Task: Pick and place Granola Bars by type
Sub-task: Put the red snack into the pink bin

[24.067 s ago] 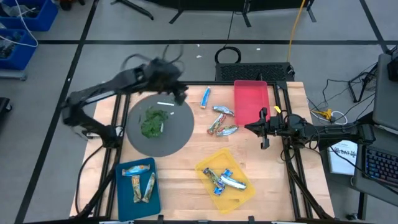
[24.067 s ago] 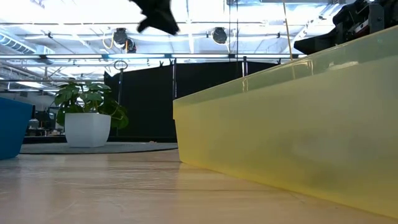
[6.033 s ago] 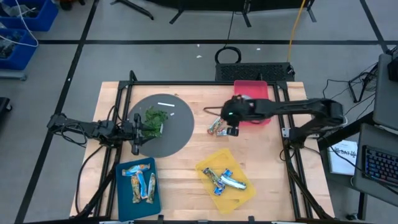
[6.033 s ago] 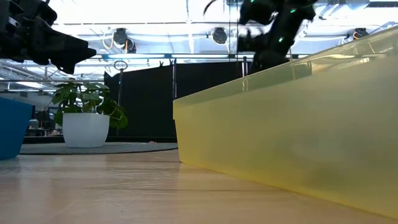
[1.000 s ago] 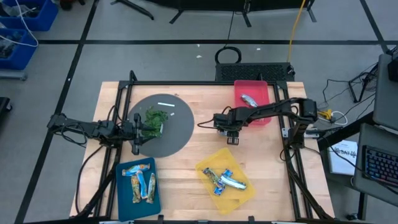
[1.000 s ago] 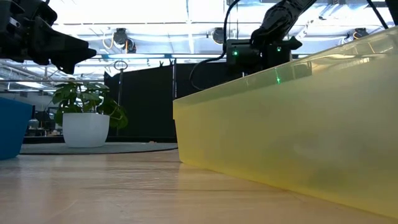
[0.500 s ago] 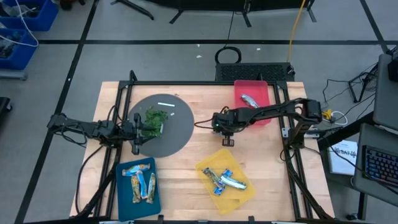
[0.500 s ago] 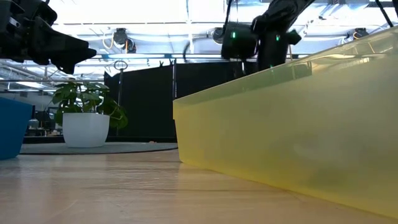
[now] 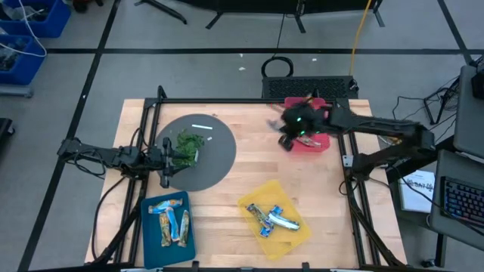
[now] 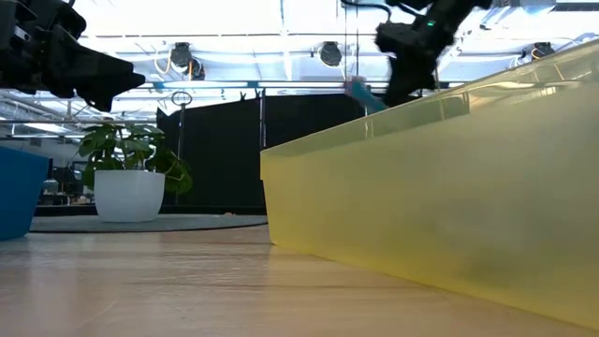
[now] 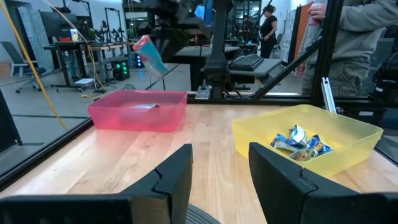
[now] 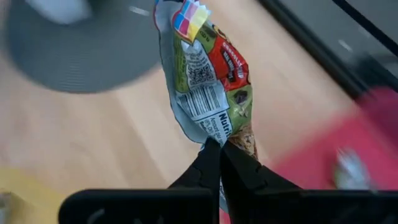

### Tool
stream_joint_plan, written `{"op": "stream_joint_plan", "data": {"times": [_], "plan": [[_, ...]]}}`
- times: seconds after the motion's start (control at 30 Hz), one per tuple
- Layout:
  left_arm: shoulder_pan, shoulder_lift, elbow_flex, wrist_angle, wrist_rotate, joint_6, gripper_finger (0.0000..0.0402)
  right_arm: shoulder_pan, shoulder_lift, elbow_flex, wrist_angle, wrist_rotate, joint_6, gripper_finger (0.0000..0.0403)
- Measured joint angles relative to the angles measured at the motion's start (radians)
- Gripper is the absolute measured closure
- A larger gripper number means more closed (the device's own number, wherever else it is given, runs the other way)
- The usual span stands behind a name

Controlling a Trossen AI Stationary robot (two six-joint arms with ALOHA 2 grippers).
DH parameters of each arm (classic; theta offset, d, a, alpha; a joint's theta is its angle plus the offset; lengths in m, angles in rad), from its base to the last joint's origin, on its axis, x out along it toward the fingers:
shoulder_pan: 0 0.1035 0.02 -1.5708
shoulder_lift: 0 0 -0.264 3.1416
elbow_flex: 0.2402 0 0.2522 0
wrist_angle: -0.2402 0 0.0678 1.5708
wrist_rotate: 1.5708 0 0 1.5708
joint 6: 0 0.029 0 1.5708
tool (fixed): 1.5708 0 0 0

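Note:
My right gripper (image 9: 290,134) hovers at the red tray's (image 9: 316,143) left edge, shut on a silvery granola bar (image 12: 208,81) with red and green print. The low view shows the bar (image 10: 362,95) in the air, as does the left wrist view, with the bar (image 11: 149,55) above the red tray (image 11: 138,111). Two silvery bars lie in that tray. Blue bars (image 9: 274,218) fill the yellow tray (image 9: 252,198); teal bars (image 9: 172,225) lie in the blue tray (image 9: 151,236). My left gripper (image 11: 221,168) waits open at the grey plate's (image 9: 215,162) left rim. My right gripper pinches the silvery bar by one end (image 12: 231,148) between its two fingertips (image 12: 209,163). The rest of the wrapper sticks out beyond them, lengthwise in line with the fingers. The bar is lifted clear and slants up and to the left from the gripper in the low view.
A green leafy clump (image 9: 186,147) and a small white stick (image 9: 201,127) lie on the grey plate. The yellow tray's wall (image 10: 440,197) fills the low view's right side. Bare wood (image 9: 249,170) lies between plate and trays. People stand beyond the table (image 11: 348,37).
My right gripper has swung toward the far side, over the red tray's edge, staying shut. The silvery bar that it holds has gone up, lifted clear of the wood.

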Motion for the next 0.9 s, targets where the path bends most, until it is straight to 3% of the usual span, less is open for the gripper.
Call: {"op": "stream_joint_plan", "data": {"times": [0.23, 0.6, 0.9], "plan": [[0.0, 0.0, 0.0, 0.0, 0.0, 0.0, 0.0238, -0.165, -0.055, -0.049, -0.261, 0.014, 0.078, 0.0403], [0.0, 0.0, 0.0, 0.0, 0.0, 0.0, 0.0238, -0.343, -0.052, -0.352, -0.037, -0.097, 0.059, 0.04], [0.0, 0.0, 0.0, 0.0, 0.0, 0.0, 0.0238, -0.337, -0.056, -0.365, 0.025, -0.126, 0.048, 0.0314]]}}
